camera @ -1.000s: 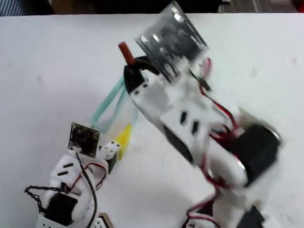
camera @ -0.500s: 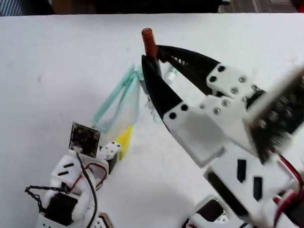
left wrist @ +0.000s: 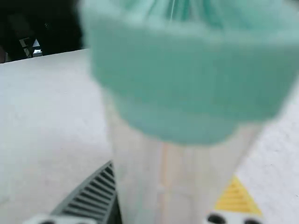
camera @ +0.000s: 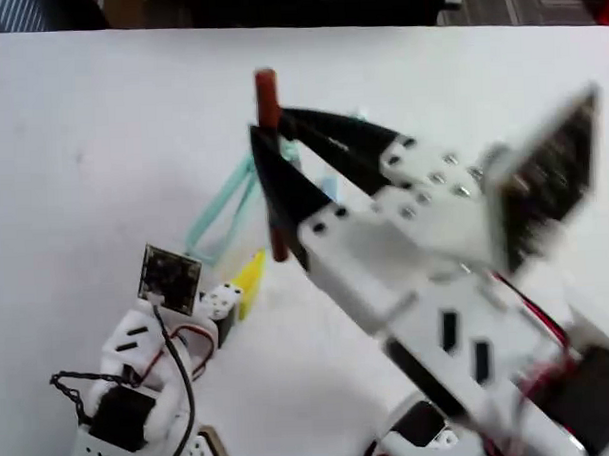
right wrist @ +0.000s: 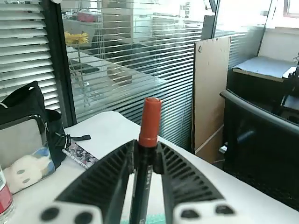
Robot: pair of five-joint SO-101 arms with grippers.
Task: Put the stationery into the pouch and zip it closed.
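A dark marker with a red-brown cap (camera: 268, 91) stands nearly upright, and my right gripper (camera: 271, 131) is shut on it over the middle of the white table. In the right wrist view the marker (right wrist: 149, 116) rises between the black ribbed fingers (right wrist: 114, 172). Just below and left of it lies the clear pouch with a teal edge (camera: 220, 205). My left gripper (camera: 244, 280), with a yellow fingertip, is shut on the pouch's near corner. Close to the left wrist camera the pouch (left wrist: 187, 79) hangs between that gripper's fingers (left wrist: 91, 203).
The right arm's white body (camera: 458, 313) covers the front right of the table. The left arm's base (camera: 120, 400) sits at the front left. A black bag (right wrist: 28, 126) and a small booklet (right wrist: 80, 155) lie on the table farther back.
My right gripper has swung left with the marker, which now stands straighter and reaches lower beside the pouch. The left arm and the pouch have stayed put.
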